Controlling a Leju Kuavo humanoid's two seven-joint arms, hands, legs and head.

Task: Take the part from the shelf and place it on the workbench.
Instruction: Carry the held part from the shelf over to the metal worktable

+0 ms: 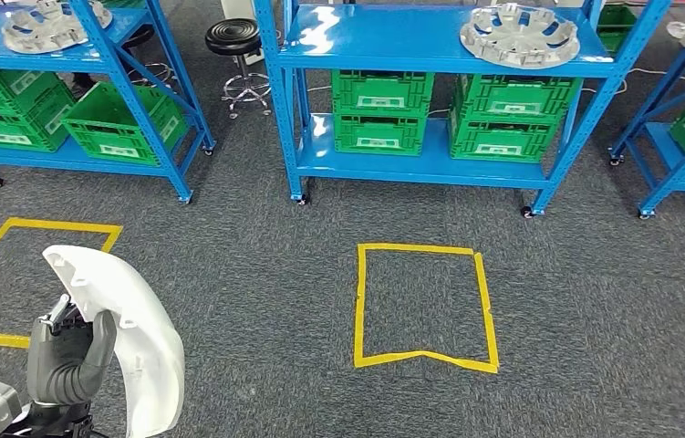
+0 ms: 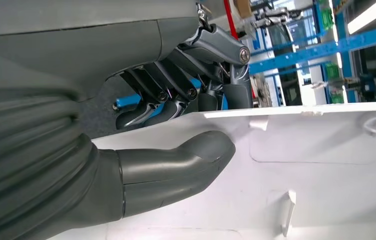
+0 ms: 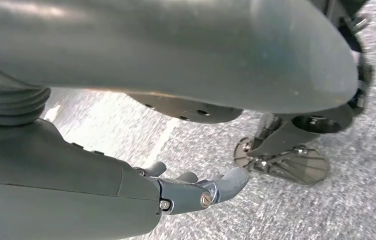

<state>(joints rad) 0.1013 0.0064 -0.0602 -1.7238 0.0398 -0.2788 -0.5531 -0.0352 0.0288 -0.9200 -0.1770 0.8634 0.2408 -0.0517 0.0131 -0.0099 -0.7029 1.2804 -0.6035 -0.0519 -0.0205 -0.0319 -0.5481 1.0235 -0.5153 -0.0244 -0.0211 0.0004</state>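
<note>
Grey carpet [image 1: 256,274] covers the floor, marked with a yellow tape square [image 1: 425,306] well ahead and to the right of the left hand's fingers. Beyond it, far from the fingers, stands a row of blue shelves [image 1: 439,55] on wheels, with green crates [image 1: 382,109] on the lower levels and a silver wheel cover [image 1: 519,35] on the top of the middle one. A black stool [image 1: 236,41] stands between two shelves.

Low at the near left, the left hand [image 1: 69,351] holds the white part [image 1: 133,338], a long curved plastic shell standing roughly upright. In the left wrist view the thumb [image 2: 175,167] presses flat on the part's inner face [image 2: 326,170] while the dark fingers [image 2: 175,97] wrap over its edge from the other side.

The right hand [image 3: 175,192] hangs over the carpet, fingers [image 3: 228,182] gently curled with nothing in them.
</note>
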